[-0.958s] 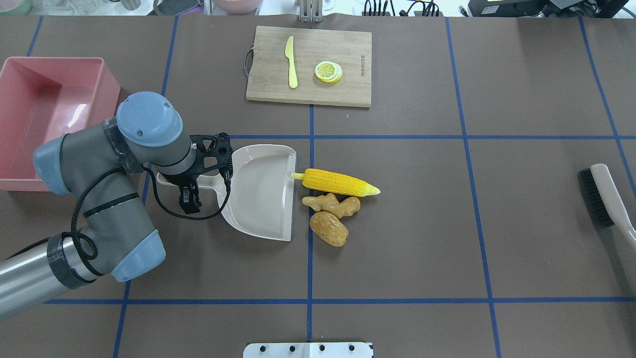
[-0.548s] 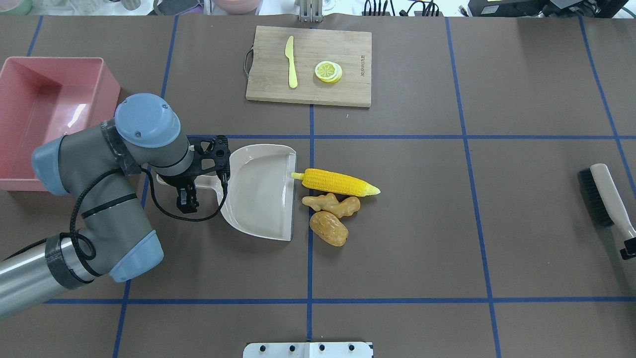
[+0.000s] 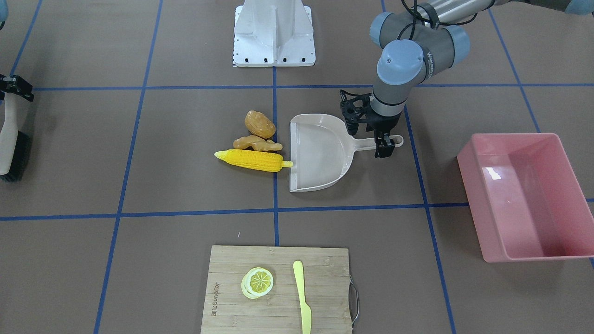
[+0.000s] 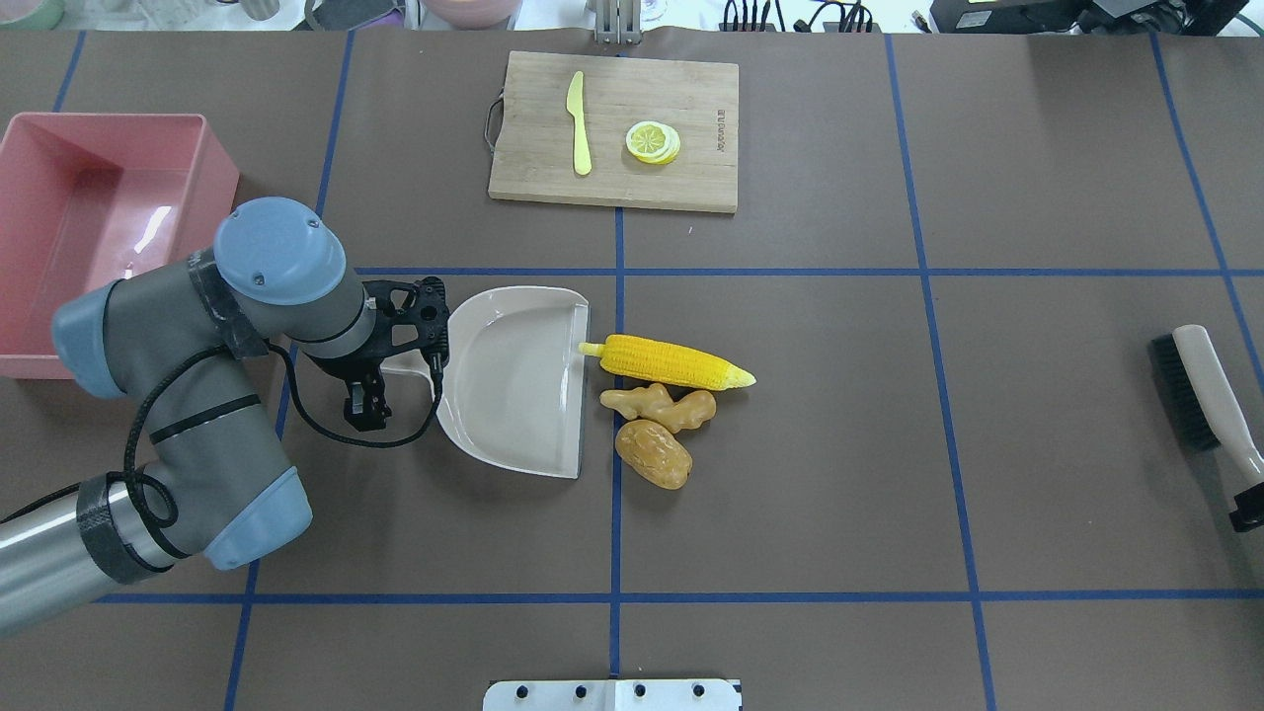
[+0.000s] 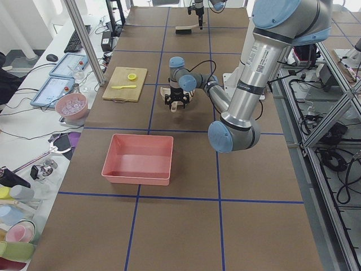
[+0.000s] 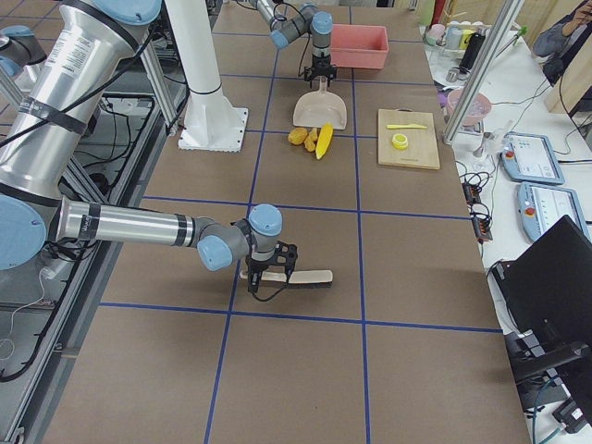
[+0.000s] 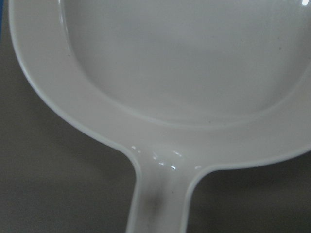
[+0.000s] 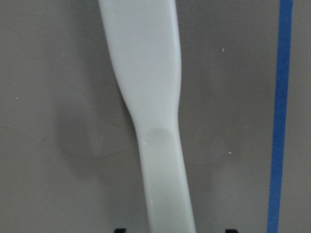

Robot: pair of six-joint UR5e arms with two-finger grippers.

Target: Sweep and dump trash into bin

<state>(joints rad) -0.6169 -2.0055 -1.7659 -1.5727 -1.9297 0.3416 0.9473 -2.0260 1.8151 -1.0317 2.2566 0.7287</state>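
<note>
Overhead exterior count: 3 trash pieces, namely 1 corn cob, 1 ginger root and 1 potato; also 1 dustpan, 1 bin, 1 brush. Trash sits on the table in a tight cluster just beside the dustpan mouth, none inside it, with the bin well apart at the robot's far left. Dustpan handle is mostly hidden under the left wrist. Left gripper is at the handle, open, not clamped. Right gripper is cut off at the frame edge; its wrist view shows jaws apart, straddling the brush handle. Corn's long axis runs left-right, stalk end at the pan lip, tip toward the robot's right.
</note>
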